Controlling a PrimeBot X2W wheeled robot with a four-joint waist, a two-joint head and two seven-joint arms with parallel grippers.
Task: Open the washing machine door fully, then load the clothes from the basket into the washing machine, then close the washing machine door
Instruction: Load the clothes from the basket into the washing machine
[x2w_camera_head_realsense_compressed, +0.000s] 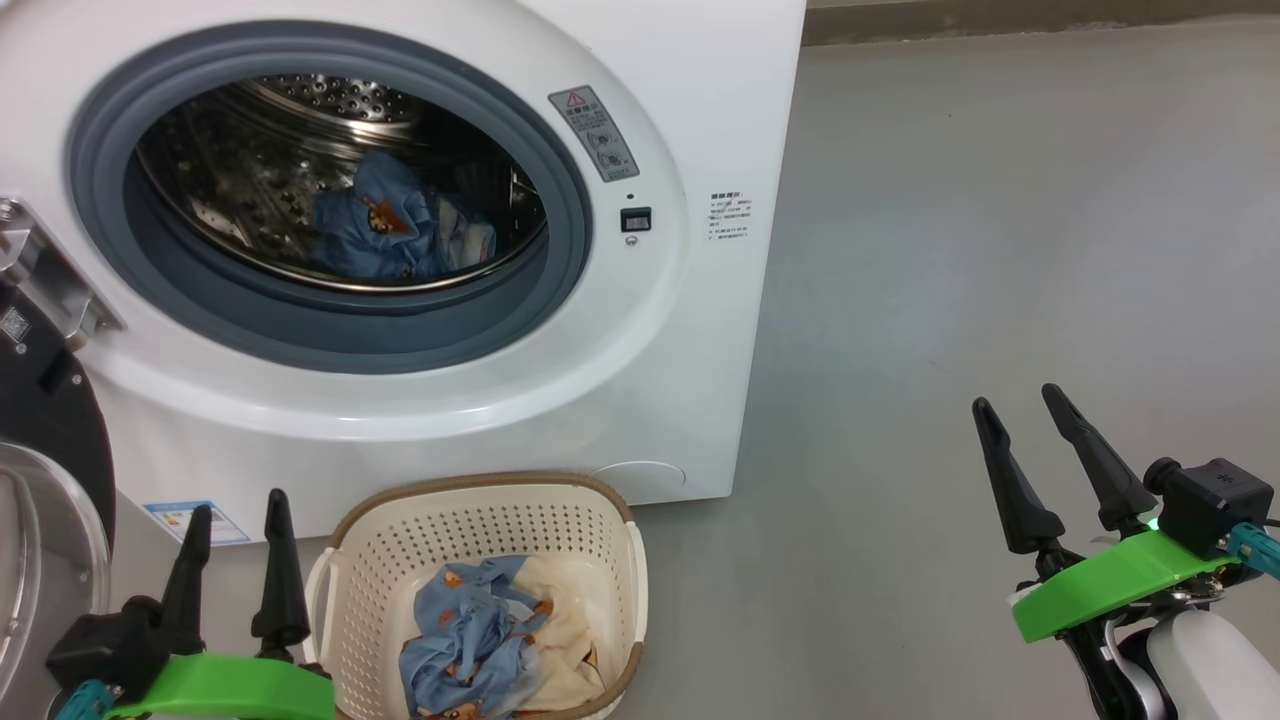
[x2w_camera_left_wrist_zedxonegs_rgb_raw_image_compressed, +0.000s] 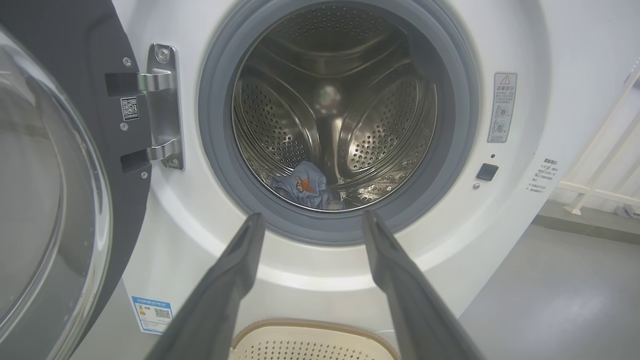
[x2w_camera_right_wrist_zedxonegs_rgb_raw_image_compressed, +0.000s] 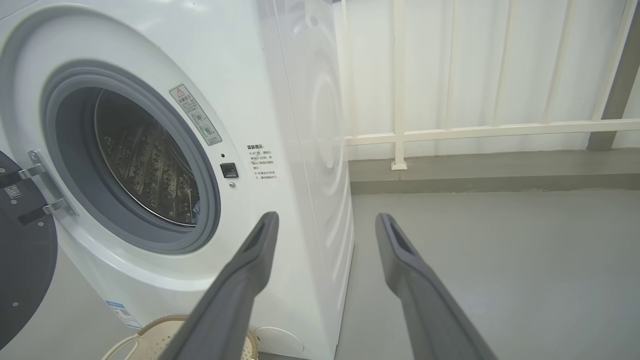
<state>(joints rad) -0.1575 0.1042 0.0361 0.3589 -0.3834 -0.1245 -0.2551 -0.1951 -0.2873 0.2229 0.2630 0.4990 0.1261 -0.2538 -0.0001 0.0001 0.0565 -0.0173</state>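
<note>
The round glossy black door (x2w_camera_left_wrist_zedxonegs_rgb_raw_image_compressed: 45, 165) is swung wide open on the white front-loading washing machine (x2w_camera_head_realsense_compressed: 700, 100). One light blue printed piece (x2w_camera_head_realsense_compressed: 395, 225) is sat in the steel drum (x2w_camera_left_wrist_zedxonegs_rgb_raw_image_compressed: 390, 120). The other blue and cream clothes (x2w_camera_head_realsense_compressed: 490, 640) are left in the cream perforated basket (x2w_camera_head_realsense_compressed: 480, 530). Left gripper (x2w_camera_head_realsense_compressed: 238, 505) and right gripper (x2w_camera_head_realsense_compressed: 1017, 398) are spread open, nothing held.

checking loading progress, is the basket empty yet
No, the basket holds blue clothes and a cream piece.

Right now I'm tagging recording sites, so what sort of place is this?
Likely a laundry corner or balcony: a white front-loading washing machine, a basket of clothes on the bare grey floor, and a pale railing beside it.
</note>
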